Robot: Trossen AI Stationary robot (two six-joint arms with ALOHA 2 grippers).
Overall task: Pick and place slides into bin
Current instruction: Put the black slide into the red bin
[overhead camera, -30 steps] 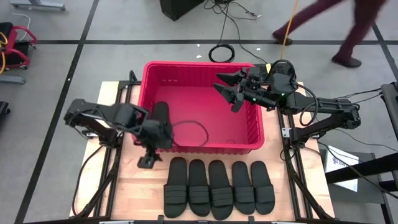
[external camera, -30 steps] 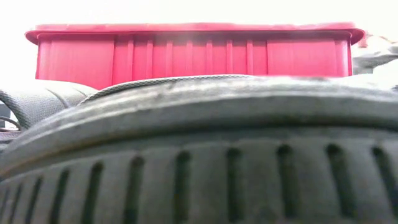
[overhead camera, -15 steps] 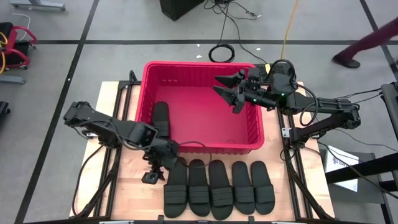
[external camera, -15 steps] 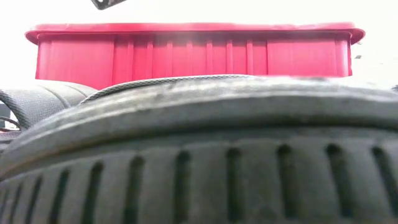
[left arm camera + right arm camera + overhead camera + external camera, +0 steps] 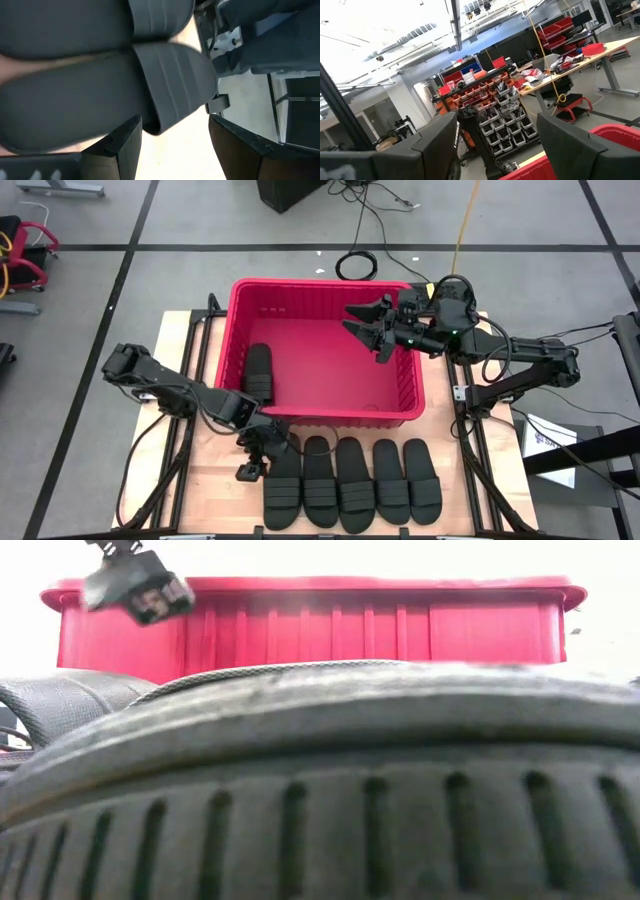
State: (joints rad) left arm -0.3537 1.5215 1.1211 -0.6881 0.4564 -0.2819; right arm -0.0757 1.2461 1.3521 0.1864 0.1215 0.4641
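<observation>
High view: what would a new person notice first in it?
The big red bin at mid-table, with one black slide lying inside by its left wall. In front of it, five more slides lie side by side. The left gripper hangs open over the leftmost one; the right gripper waits, open, above the bin.

Both arms are dark, almost black, with rounded joint housings and straight links between them. Thin black cables run along each arm in loose loops, and one cable loops away from the left arm [image 5: 170,385]. The right arm [image 5: 520,360] has small green lights near its wrist. The right gripper [image 5: 365,330] has two dark pointed fingers with angular faces. The left gripper [image 5: 258,460] is a compact black block; its fingers [image 5: 125,150] are flat, matte and dark grey, with straight edges.
</observation>
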